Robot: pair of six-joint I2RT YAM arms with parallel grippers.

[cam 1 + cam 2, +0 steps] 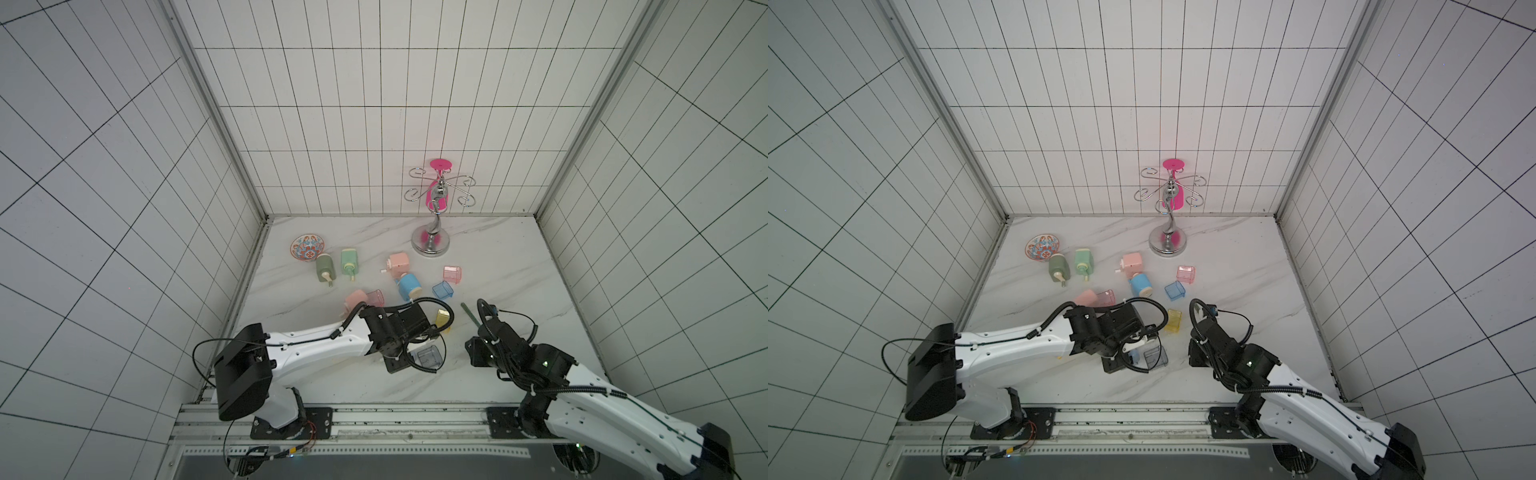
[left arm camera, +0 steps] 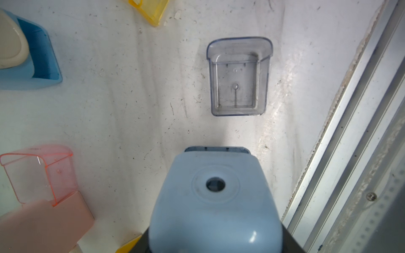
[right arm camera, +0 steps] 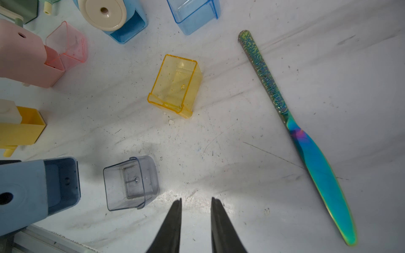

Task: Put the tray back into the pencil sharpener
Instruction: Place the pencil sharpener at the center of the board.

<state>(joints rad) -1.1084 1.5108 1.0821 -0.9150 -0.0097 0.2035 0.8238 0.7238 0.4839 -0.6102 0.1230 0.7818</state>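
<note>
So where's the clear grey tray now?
In both top views the grey tray lies near the middle of the table front, just apart from the grey-blue sharpener, yellow tray behind it.

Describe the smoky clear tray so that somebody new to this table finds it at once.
Look at the table's near side, at the left arm's tip. The arm holds a grey-blue sharpener, and the tray lies before its open slot, not touching. It alone is colourless; the other trays are pink, blue or yellow.

Both top views overhead, wrist views close, sharing grey tray [image 2: 238, 87]
</note>
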